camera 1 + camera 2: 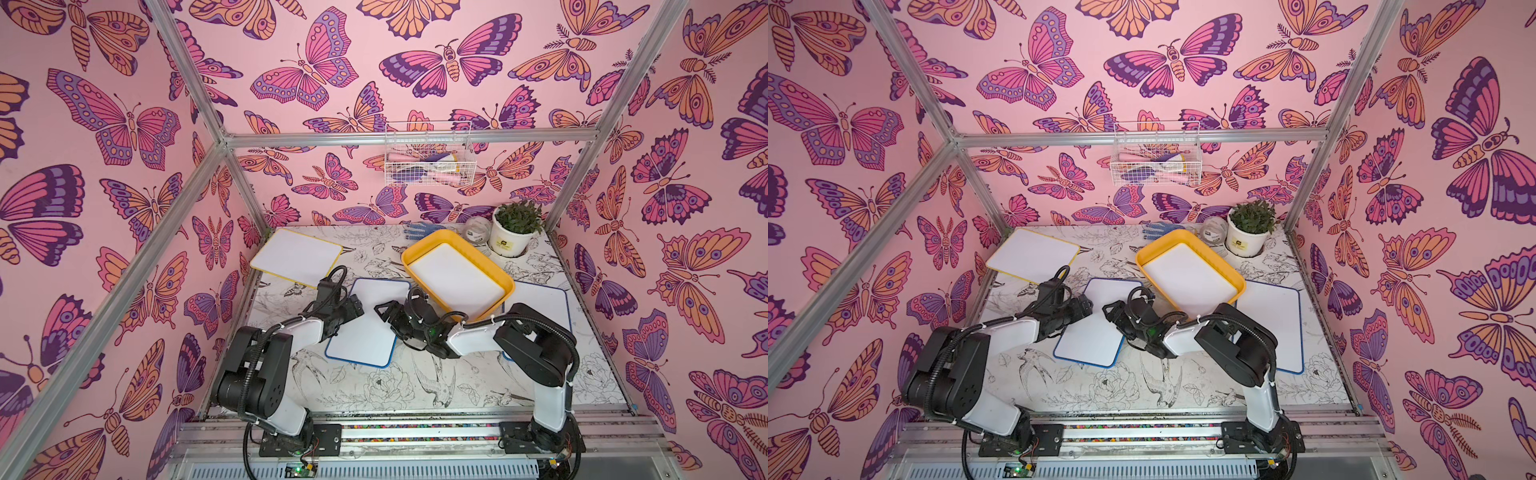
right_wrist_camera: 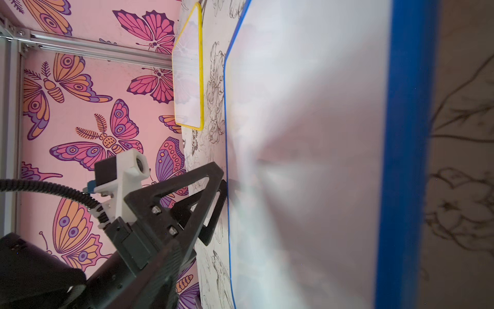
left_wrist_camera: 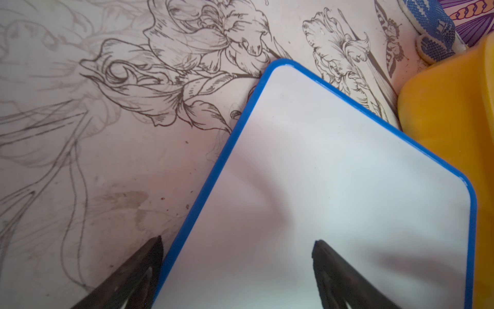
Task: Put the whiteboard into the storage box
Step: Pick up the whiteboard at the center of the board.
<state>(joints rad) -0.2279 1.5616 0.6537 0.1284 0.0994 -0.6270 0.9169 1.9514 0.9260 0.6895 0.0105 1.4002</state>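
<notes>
- Blue edging marks the whiteboard [image 1: 368, 332] we judge to be in hand. It lies flat on the table [image 1: 374, 386] between the two arms, just beside the storage box [image 1: 484, 264] and not yet in it.
- We see the left gripper [image 3: 238, 240] with its fingers apart, straddling the board's long edge. One tip is over the printed tabletop and the other over the white face, with nothing clamped.
- Our right gripper [image 1: 384, 311] sits at the opposite edge. Its fingers are apart.
- To do this well, we would slip one finger under the rim while the other arm steadies the far edge, since a thin flat board offers little to pinch. We would then close on the frame, not the slick face.
- We would lift it level and lower it square to the box, which already holds one white board [image 1: 457, 278] and looks a snug fit.
- The surface is a white sheet with black line-drawn flowers and birds, scuffed in places.
- Also on it are a yellow-framed whiteboard [image 1: 295, 255] at the far left, another blue-framed board [image 1: 540, 303] partly hidden by the box and the right arm, and a potted plant [image 1: 513, 228].
- Pink butterfly wallpaper [image 1: 104, 166] lines the walls behind aluminium bars [image 1: 411, 136], and a white wire basket [image 1: 428, 153] hangs at the back.
</notes>
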